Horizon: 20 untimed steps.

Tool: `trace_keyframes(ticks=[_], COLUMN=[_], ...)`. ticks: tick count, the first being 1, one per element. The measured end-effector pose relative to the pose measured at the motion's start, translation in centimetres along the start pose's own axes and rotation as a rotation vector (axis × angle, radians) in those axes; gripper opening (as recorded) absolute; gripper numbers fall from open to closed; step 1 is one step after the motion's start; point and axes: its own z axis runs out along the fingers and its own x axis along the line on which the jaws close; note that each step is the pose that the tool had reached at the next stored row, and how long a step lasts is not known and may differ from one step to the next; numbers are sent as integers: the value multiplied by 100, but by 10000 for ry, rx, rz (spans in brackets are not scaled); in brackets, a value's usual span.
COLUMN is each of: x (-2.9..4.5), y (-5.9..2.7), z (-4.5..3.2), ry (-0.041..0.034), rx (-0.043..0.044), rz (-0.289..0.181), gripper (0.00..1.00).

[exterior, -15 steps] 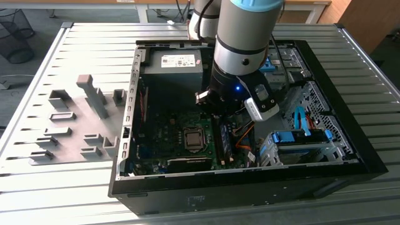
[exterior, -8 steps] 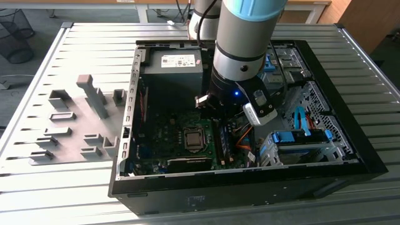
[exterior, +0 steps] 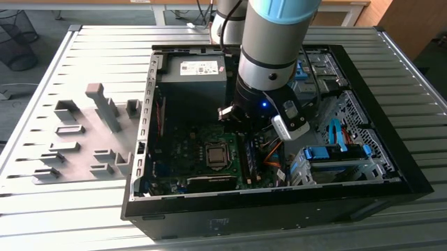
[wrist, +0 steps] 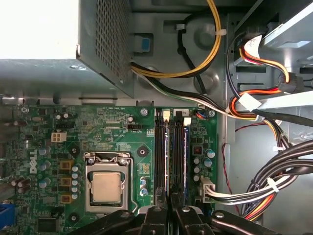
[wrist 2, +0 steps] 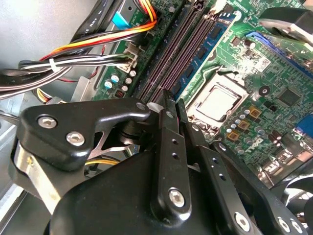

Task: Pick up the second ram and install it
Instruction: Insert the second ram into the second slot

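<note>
Second ram [wrist: 185, 156], a thin blue-green circuit-board stick, sits in its slot at lower centre; stiff, light, fragile, best gripped by its long edges. Gripper [wrist: 169, 209] fingers are together above it.

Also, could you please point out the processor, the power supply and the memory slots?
processor [wrist: 106, 188]: first wrist view, middle of its metal lid.
power supply [exterior: 199, 67]: exterior view, on its white label.
memory slots [wrist: 160, 156]: first wrist view, midway along one slot.
</note>
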Motion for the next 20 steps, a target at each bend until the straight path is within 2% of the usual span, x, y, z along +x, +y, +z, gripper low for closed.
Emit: trace_keyframes(ticks=[6,12,20], x=[2,8,9], y=[0,-1,-1], z=[51,123,165], ry=[0,-2,-2], rx=[-4,-9,-29], rz=[36,331,386], gripper=[14,14,14])
